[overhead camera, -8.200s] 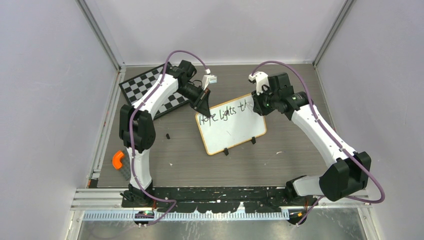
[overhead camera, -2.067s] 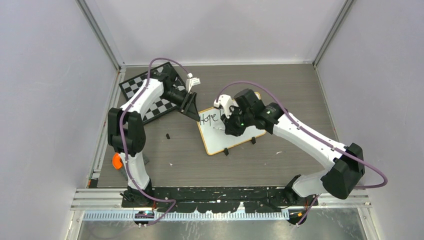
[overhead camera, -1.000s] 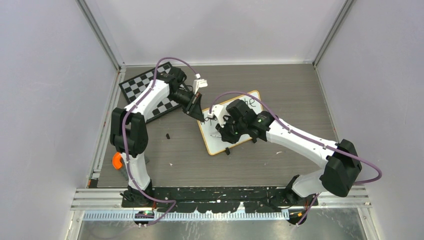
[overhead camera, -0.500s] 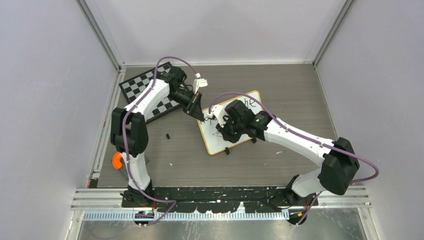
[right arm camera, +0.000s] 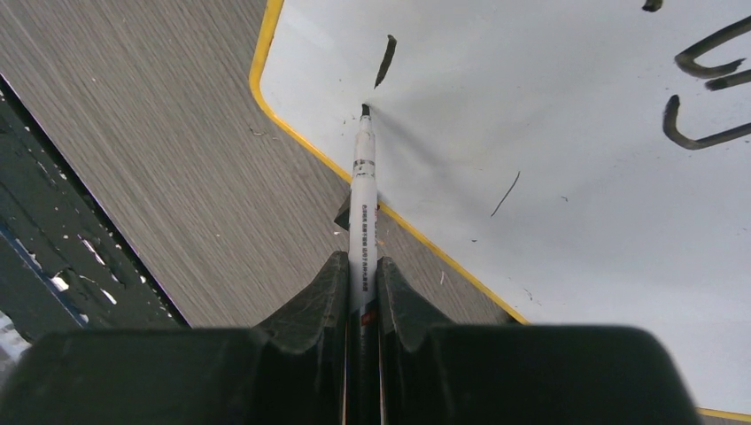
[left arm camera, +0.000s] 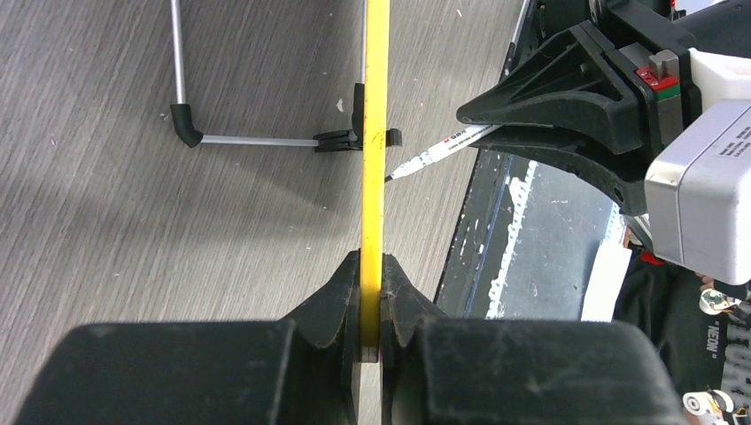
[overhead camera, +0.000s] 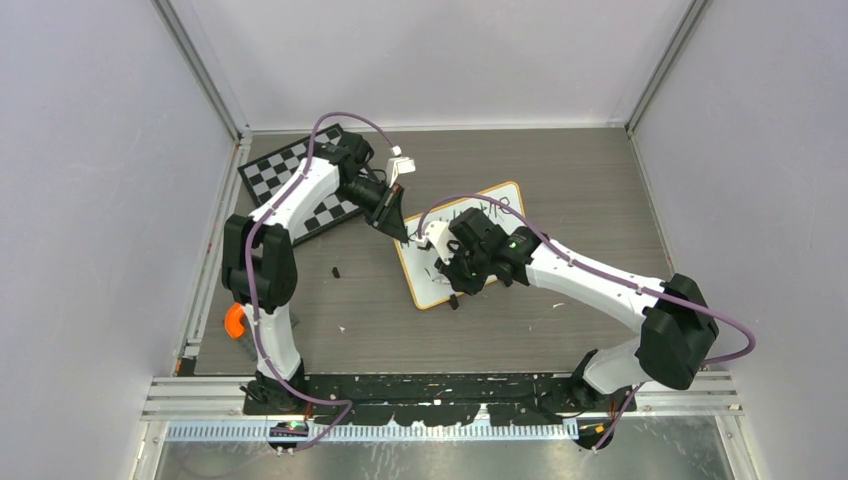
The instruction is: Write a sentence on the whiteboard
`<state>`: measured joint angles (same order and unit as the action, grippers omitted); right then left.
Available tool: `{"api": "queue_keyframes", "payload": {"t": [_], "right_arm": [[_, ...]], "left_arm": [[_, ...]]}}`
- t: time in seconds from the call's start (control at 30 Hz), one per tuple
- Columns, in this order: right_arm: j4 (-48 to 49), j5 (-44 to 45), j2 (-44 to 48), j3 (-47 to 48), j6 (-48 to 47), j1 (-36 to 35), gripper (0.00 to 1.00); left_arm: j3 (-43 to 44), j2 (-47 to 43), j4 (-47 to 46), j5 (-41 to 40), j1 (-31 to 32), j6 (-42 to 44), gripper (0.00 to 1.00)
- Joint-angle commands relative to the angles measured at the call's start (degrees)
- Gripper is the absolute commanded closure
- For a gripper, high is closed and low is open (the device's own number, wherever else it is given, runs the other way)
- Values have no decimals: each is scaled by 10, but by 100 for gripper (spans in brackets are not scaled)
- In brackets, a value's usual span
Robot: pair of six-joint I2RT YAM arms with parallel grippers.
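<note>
The whiteboard lies tilted in the middle of the table, with black handwriting along its upper part. My left gripper is shut on the board's yellow rim at its top left corner. My right gripper is shut on a white marker, whose black tip touches the board near its lower left edge, just below a short black stroke. The marker also shows in the left wrist view, beside the rim.
A chequered chessboard lies at the back left, under my left arm. A small black piece lies on the table left of the board. An orange-and-grey object sits at the table's left edge. A black clip foot grips the rim.
My right gripper has moved with the marker from the board's upper right, down and left to its lower left. Less of the writing along the top shows. My left gripper has kept its hold.
</note>
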<state>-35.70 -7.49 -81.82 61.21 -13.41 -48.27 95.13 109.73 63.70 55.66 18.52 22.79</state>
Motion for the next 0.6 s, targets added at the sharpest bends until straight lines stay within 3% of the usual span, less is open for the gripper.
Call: {"api": "queue_keyframes", "payload": {"t": [0.0,0.57], "right_arm": [[4,10,0,14,-7,-4,100],[16,70,-7,54,-5,1,100]], "left_arm": [[18,7,-2,-6,-2,-6,100],[18,5,0,-8,-2,-5,100]]}}
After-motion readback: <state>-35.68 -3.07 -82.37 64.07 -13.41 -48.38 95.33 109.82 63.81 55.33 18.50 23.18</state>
